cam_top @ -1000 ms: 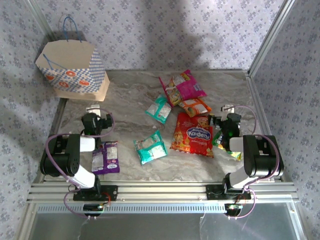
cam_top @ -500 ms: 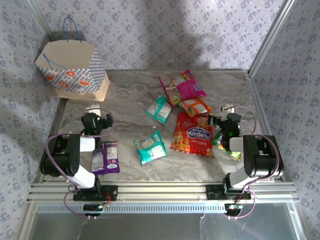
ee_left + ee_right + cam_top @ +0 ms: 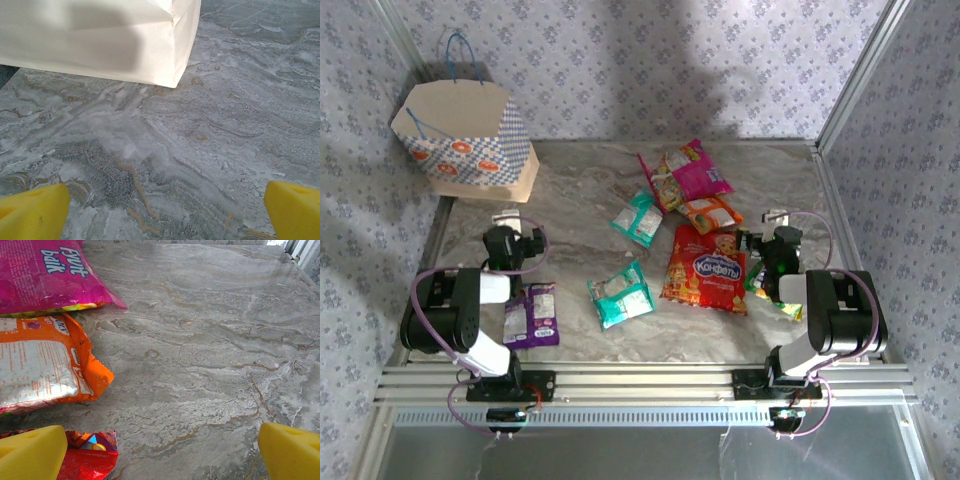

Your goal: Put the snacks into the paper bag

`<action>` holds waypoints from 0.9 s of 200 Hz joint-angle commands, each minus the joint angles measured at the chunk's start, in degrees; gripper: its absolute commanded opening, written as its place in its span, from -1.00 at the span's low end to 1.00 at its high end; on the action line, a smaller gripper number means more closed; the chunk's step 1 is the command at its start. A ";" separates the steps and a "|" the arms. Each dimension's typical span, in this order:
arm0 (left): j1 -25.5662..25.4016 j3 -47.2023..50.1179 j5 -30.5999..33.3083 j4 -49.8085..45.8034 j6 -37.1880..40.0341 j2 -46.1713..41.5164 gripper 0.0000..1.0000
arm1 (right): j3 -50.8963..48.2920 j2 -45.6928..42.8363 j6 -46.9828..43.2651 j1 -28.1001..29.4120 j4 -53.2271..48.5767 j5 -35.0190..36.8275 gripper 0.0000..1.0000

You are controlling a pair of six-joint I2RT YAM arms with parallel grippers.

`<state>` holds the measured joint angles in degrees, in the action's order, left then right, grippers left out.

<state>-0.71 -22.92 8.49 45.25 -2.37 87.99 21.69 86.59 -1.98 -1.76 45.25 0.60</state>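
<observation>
Surface: grey marbled table point(image 3: 580, 200); flowered walls around
Paper bag point(image 3: 460, 140): far left corner, mouth open
Snacks: on the table, well apart from the bag; red packet point(image 3: 705, 268) right of centre; magenta packet point(image 3: 695, 168) and orange packet point(image 3: 710, 213) beyond it; purple-white packet point(image 3: 532, 314) near left
Left gripper point(image 3: 165, 210): fingers spread wide, holding nothing; bag's corner ahead
Right gripper point(image 3: 165, 455): spread wide, holding nothing; orange packet to its left

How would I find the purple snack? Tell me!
Look at the near left corner of the marble table, where the left arm is bolted. The purple-white packet lies flat right beside that arm. It is the only purple one, lying apart from the other snacks further right.
</observation>
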 commanded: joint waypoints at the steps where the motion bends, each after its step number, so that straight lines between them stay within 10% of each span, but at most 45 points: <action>1: 0.59 -0.35 -1.02 2.38 0.38 -0.05 0.99 | 1.08 0.51 0.12 -0.33 0.01 -0.11 1.00; 75: 0.54 -0.35 -0.69 2.26 0.52 -0.26 1.00 | 1.22 -0.74 0.33 1.40 -0.87 6.07 1.00; 180: -0.83 -11.52 3.24 -29.61 -3.31 -15.57 1.00 | 10.06 -9.59 -1.98 8.58 -21.95 14.59 0.99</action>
<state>-0.69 -29.23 8.86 26.68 -3.68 76.18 28.93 79.85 -2.68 5.74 29.19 12.93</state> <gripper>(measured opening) 0.997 0.998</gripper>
